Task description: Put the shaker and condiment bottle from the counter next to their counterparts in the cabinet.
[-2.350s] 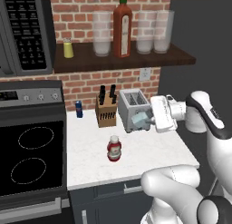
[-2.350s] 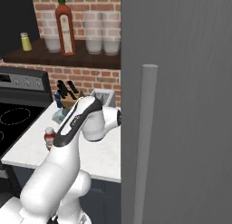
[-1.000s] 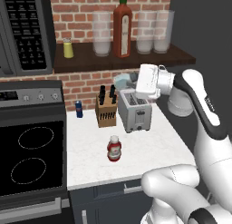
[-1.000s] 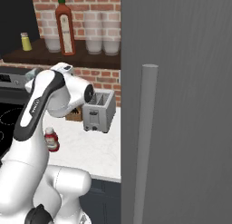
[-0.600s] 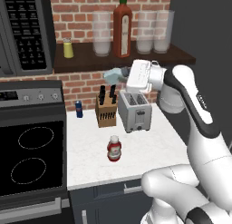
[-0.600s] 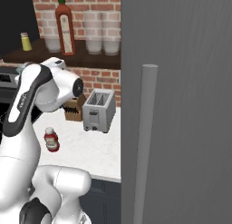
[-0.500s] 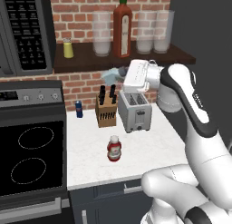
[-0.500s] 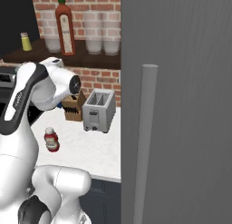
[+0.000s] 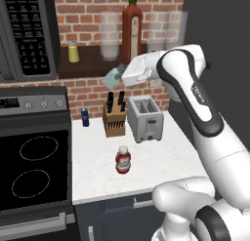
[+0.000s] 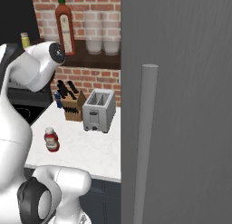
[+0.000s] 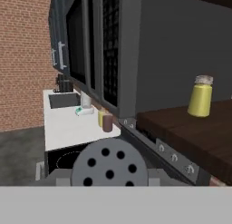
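My gripper (image 9: 117, 75) is shut on the pale blue-grey shaker (image 9: 111, 79), held tilted in the air just in front of the cabinet shelf (image 9: 90, 68), right of the yellow shaker (image 9: 73, 52). In the hand view the held shaker's grey perforated cap (image 11: 110, 164) sits at the bottom, and the yellow shaker (image 11: 200, 96) stands on the dark shelf (image 11: 181, 128) to the upper right. The tall red-brown bottle (image 9: 132, 29) stands on the shelf behind my wrist. The squat red condiment bottle (image 9: 123, 160) stands upright on the white counter (image 9: 161, 157), also seen from the right (image 10: 51, 139).
A toaster (image 9: 144, 118), a knife block (image 9: 114, 119) and a small blue can (image 9: 85, 117) line the counter's back. Clear glasses (image 9: 110, 37) stand on the shelf. A microwave (image 9: 27, 35) hangs over the stove (image 9: 34, 167) at the left. A grey fridge door (image 10: 181, 105) closes the right side.
The arm has carried the shaker up from beside the toaster and leftward to shelf height. The red bottle on the counter has not moved.
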Controlling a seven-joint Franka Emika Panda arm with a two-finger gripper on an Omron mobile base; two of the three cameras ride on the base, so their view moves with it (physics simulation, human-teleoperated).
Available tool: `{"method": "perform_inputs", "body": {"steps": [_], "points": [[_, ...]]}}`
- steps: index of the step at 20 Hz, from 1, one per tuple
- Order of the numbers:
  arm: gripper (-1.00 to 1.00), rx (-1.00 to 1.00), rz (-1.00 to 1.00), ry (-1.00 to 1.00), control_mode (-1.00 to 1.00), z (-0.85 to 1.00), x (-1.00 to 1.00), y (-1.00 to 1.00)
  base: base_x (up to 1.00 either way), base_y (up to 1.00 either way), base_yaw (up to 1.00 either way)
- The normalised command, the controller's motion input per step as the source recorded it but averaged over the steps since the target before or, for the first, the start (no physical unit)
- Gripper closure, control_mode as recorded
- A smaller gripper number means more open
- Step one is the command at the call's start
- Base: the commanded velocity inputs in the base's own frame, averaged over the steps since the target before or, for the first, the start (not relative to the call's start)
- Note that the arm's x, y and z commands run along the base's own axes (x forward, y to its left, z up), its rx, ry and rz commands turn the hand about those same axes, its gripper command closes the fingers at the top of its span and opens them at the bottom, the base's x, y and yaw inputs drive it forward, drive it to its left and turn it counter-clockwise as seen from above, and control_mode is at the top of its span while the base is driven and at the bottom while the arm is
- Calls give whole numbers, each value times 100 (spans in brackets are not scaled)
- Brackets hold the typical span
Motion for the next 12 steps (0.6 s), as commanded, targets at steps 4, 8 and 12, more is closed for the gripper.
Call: {"method": "perform_inputs", "body": {"steps": [4, 8, 12], "points": [[100, -1, 0, 0, -100, 4, 0, 2, 0, 0, 0], [100, 0, 0, 0, -100, 0, 0, 0, 0, 0, 0], [100, 0, 0, 0, -100, 11, 0, 0, 0, 0, 0]]}}
